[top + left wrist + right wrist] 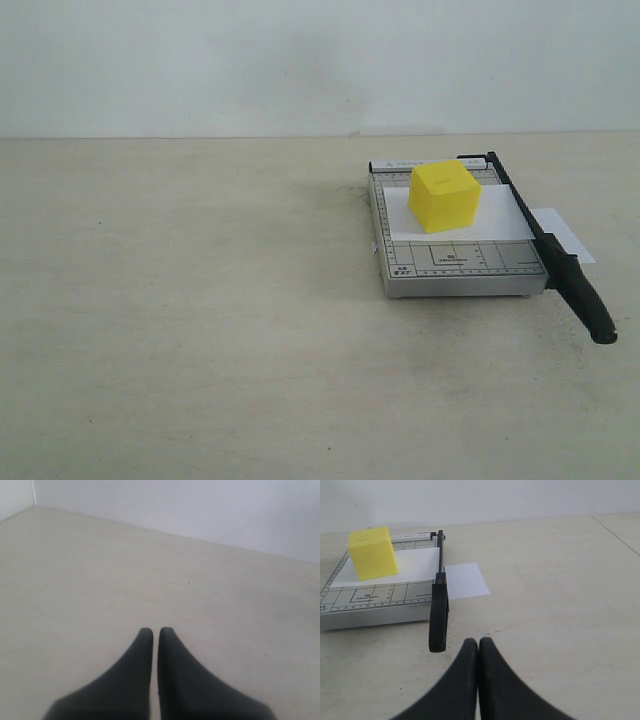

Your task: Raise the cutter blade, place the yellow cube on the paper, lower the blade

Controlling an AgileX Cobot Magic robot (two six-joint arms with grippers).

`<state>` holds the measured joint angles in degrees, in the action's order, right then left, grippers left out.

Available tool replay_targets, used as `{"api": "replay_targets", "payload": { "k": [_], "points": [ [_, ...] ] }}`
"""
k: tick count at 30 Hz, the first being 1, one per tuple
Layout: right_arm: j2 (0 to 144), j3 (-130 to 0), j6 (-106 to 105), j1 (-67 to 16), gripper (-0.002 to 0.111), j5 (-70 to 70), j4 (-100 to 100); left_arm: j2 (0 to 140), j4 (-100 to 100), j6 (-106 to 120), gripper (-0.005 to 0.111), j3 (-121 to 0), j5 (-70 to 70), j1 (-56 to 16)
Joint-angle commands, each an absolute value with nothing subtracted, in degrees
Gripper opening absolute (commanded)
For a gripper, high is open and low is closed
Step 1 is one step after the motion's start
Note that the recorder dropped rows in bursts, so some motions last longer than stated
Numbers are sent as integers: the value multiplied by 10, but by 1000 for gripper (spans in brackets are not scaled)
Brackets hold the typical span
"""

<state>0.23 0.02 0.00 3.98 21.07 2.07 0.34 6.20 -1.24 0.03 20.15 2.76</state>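
Observation:
The yellow cube (444, 197) (372, 552) rests on the white paper (500, 223) (465, 579), which lies across the grey gridded trimmer base (455, 270) (375, 600) and sticks out past the blade side. The cutter blade (548, 245) (439, 605) lies down flat along the base's right edge, its thick black handle reaching past the front. My right gripper (478, 641) is shut and empty, a short way from the handle's end. My left gripper (153, 630) is shut over bare table, holding nothing. Neither gripper shows in the exterior view.
A pale beige table (200, 330) carries the trimmer at the right of the exterior view. A white wall (300, 60) runs along the table's back edge.

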Motion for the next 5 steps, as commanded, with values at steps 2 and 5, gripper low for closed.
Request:
{"api": "replay_targets", "payload": {
  "k": [2, 5],
  "points": [
    [0, 0, 0, 41, 0, 207, 22, 3, 64, -16, 4, 0, 196, 28],
    [0, 0, 0, 41, 0, 207, 22, 3, 64, -16, 4, 0, 196, 28]
  ]
}}
